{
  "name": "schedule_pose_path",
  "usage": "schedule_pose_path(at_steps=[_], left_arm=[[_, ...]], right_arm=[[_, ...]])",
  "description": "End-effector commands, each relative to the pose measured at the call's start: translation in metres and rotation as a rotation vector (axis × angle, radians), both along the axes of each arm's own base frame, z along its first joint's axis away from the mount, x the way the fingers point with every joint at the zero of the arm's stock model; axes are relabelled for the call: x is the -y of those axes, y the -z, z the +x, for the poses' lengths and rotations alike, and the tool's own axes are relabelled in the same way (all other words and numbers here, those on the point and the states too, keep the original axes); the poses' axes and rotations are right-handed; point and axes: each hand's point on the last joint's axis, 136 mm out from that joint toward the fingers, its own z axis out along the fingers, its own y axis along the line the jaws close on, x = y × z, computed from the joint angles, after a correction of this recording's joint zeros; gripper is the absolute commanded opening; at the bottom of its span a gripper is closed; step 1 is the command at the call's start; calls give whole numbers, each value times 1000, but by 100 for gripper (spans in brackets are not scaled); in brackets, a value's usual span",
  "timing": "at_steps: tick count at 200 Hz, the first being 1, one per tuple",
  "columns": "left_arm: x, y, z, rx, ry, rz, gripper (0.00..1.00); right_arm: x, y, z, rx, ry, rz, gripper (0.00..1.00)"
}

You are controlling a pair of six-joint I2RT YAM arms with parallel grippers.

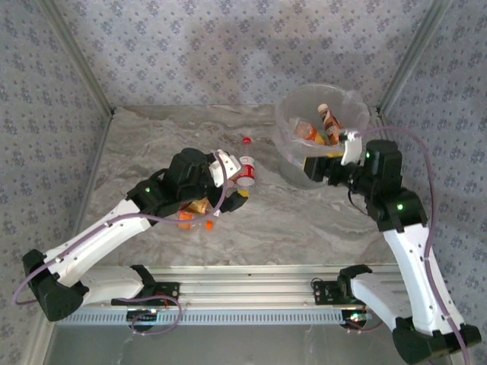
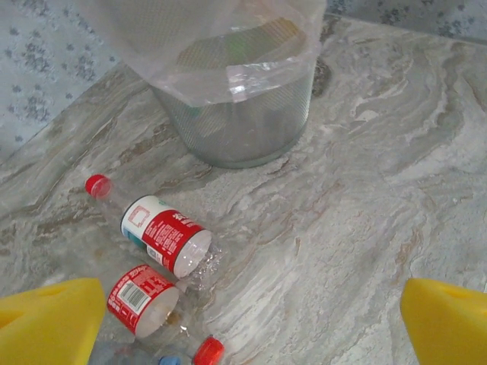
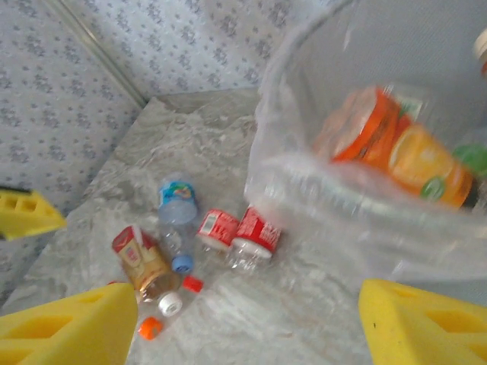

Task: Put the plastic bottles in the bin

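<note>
Bright, soft light; blurry right-wrist view.

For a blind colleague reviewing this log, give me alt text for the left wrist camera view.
Two clear plastic bottles with red labels lie on their sides on a marble table, near the bag-lined bin. The left gripper hangs open above, its yellow fingers wide apart.

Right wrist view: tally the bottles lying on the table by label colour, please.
red-label bottles: 2
blue-label bottle: 1
brown-label bottle: 1
Total: 4
</note>
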Motion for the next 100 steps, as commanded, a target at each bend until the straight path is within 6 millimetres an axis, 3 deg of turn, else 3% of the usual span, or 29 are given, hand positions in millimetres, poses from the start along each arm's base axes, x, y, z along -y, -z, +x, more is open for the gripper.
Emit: schedule_pose_path(at_steps=[1, 49, 100], left_arm=[[-7, 2, 5, -92, -108, 0, 100], [-15, 6, 12, -151, -161, -30, 100], [-28, 32, 38, -337, -317, -32, 100]], right_arm=[[-6, 28, -18, -94, 6, 52, 79], [-23, 67, -31, -136, 36, 103, 80], [-49, 96, -30, -154, 17, 95, 81]])
